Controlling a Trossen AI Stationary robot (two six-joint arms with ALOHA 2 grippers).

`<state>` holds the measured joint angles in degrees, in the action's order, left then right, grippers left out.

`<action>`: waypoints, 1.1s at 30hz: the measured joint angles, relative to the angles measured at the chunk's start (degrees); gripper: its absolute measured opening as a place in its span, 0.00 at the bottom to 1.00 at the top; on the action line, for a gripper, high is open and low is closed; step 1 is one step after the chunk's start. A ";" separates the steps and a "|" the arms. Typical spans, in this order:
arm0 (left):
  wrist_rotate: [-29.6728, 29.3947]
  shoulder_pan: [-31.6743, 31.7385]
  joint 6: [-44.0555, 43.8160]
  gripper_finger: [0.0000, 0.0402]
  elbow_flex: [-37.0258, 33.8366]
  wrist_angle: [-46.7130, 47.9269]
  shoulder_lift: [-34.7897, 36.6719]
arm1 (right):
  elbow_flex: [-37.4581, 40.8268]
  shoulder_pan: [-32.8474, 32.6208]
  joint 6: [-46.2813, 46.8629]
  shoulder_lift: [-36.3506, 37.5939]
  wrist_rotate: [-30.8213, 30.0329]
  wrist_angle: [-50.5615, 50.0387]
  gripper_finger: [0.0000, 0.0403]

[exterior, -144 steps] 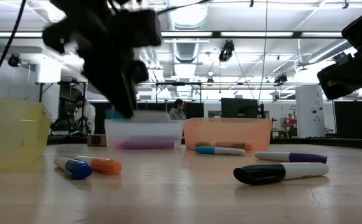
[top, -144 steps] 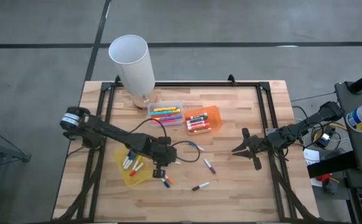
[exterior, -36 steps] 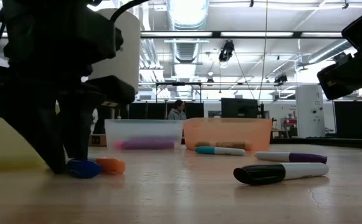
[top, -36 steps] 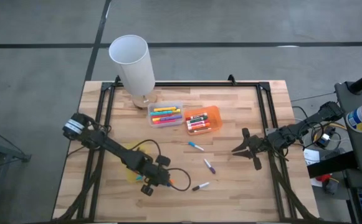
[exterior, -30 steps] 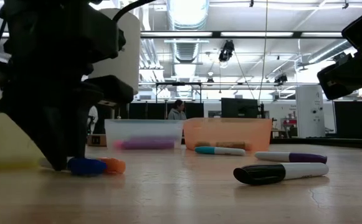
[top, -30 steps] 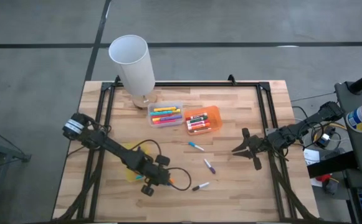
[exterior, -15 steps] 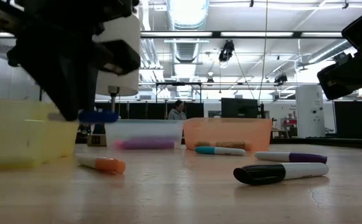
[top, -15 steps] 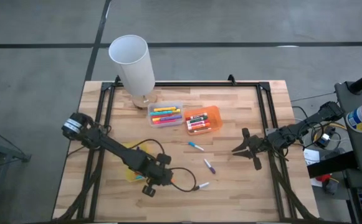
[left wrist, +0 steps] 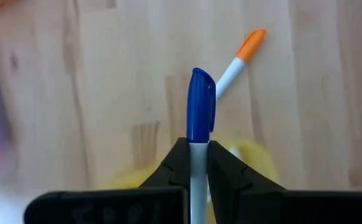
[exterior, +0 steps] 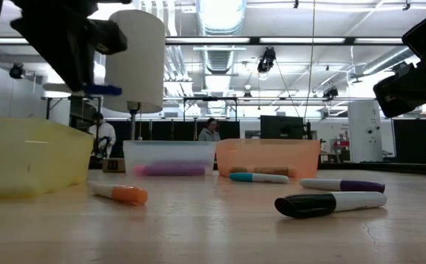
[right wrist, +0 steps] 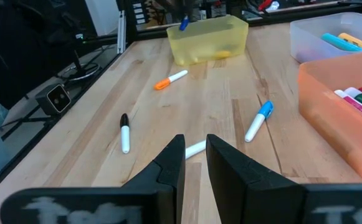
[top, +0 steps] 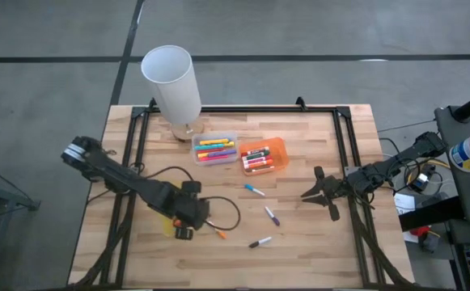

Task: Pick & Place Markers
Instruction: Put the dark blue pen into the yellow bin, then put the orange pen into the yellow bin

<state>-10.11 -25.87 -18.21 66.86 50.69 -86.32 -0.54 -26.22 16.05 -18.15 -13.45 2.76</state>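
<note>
Left hand (left wrist: 193,163): closed on the blue marker (left wrist: 200,106), gripped on the white barrel with the blue cap sticking out ahead; hangs above the desk (top: 299,153) over the yellow tray (top: 167,228), at the desk's left front.
Why held so: grip sits on the barrel right behind the cap, cap end free; judged a carry to the yellow tray, where release would drop it in.
Blue marker height: low view shows it lying level, clear of the desk and above the tray rim; touches nothing but the fingers.
Yellow tray: translucent; the arm covers most of it from above, contents not readable.
Orange marker (top: 218,233): flat on the desk just beside the yellow tray; looks like the nearest pick left.
Loose markers: a light-blue one (top: 254,190) mid-desk, a purple one (top: 273,216) nearer the front, a black one (top: 259,242) nearest the front edge; all lying flat, apart from one another.
Clear tray (top: 213,148): holds yellow, orange and pink markers; sits by the white cylinder (top: 171,81).
Orange tray (top: 264,156): just beside the clear tray; holds red, black and other markers.
Sorting guess: trays seem to take colour groups, but I cannot tell the rule.
Right hand (right wrist: 194,155): waits at the desk's right side, low, holding nothing; fingers stand a narrow gap apart, pointing at the loose markers.
Risk: release off-centre could bounce the marker off the tray rim.
</note>
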 joint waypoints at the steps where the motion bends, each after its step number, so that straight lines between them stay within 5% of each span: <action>1: -0.07 0.00 -0.95 0.06 -0.40 1.08 1.13 | 0.00 0.00 0.00 0.00 0.00 0.01 0.15; 9: -2.35 0.00 -13.31 0.06 -8.37 5.68 9.68 | 0.00 0.00 0.00 0.00 -0.01 0.01 0.15; 14: 2.20 -0.07 -23.11 0.06 -16.47 4.07 13.99 | 0.00 0.00 0.00 0.00 0.00 0.00 0.15; 20: 5.19 -0.05 -32.66 0.22 -24.14 0.37 16.43 | 0.00 -0.02 0.00 0.00 -0.01 0.00 0.15; 26: 5.54 -0.01 -32.67 0.31 -24.06 0.11 17.65 | 0.00 -0.02 0.00 0.00 0.00 0.00 0.15; 33: 3.57 0.20 -22.82 0.33 -15.57 -2.63 17.92 | 0.00 0.00 0.00 0.00 -0.02 0.01 0.15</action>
<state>-6.54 -25.66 -41.04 51.29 48.06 -68.40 -0.54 -26.22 16.05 -18.15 -13.47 2.77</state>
